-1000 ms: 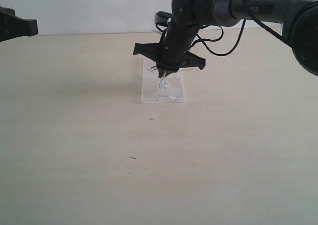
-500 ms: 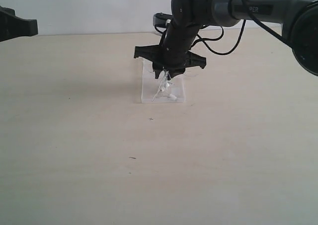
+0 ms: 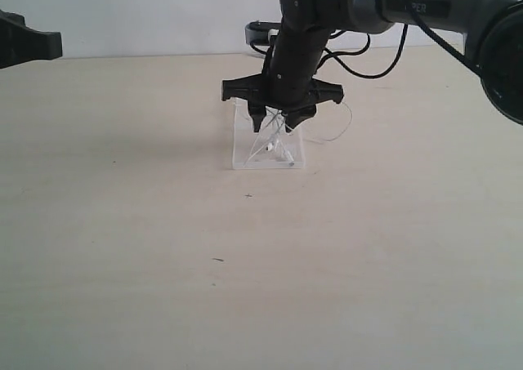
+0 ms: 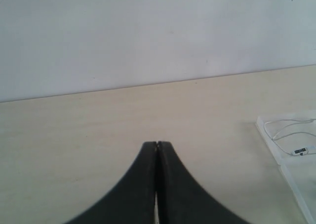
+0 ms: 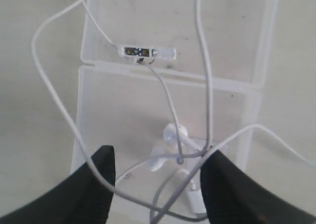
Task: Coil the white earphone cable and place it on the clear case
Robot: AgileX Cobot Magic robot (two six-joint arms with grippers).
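Note:
The clear case (image 3: 245, 153) lies flat on the table, mid-back. The white earphone cable (image 3: 274, 148) rests in loose loops on it, with one strand (image 3: 339, 129) trailing off to the right. My right gripper (image 3: 274, 123) hovers just above the case, open, the cable draped between and across its fingers. In the right wrist view the cable (image 5: 207, 85), its inline remote (image 5: 147, 52) and both earbuds (image 5: 173, 134) lie on the case (image 5: 123, 110), under the open gripper (image 5: 158, 164). My left gripper (image 4: 157, 145) is shut on nothing, far left; the case (image 4: 269, 130) shows at its view's edge.
The pale wooden table (image 3: 245, 264) stretches wide around the case. A white wall (image 3: 147, 15) stands behind it. The right arm's black cable (image 3: 368, 68) loops behind the gripper. The left arm (image 3: 24, 43) sits at the far left edge.
The right gripper has opened its fingers, letting the cable go onto the case. A strand now loops out to the right. The left arm has not moved.

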